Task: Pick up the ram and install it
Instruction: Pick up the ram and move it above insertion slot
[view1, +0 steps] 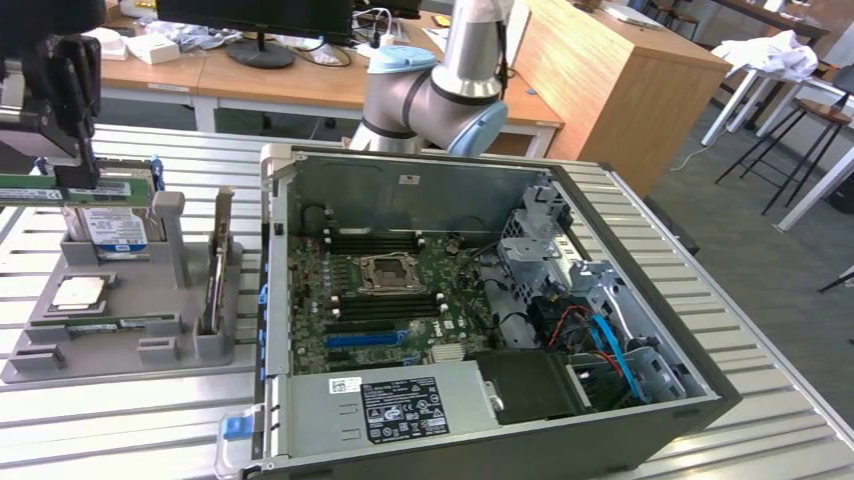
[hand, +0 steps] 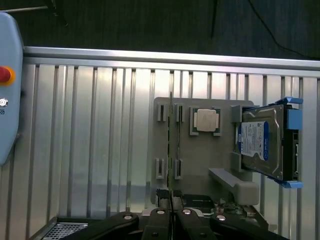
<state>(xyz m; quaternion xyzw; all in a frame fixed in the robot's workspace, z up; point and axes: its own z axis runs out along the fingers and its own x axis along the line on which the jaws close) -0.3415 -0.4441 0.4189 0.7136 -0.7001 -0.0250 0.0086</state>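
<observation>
Here the gripper (view1: 78, 176) pinches the ram (view1: 118, 188) between closed fingers, the green stick level and jutting out to either side of the fingertips. Beneath the fingers, apart from the stick, lies the grey holder tray (view1: 40, 348) carrying a CPU chip (view1: 78, 292) and a hard drive (view1: 118, 232)

Green ram (view1: 67, 188), blue-and-white label on hard drive (view1: 114, 232), silver chip (view1: 80, 292), pale grey holder (view1: 120, 350), ribbed silver worktop (view1: 134, 430), green motherboard (view1: 387, 300), dark grey computer case (view1: 627, 425), light blue caps on silver arm (view1: 467, 60).
</observation>
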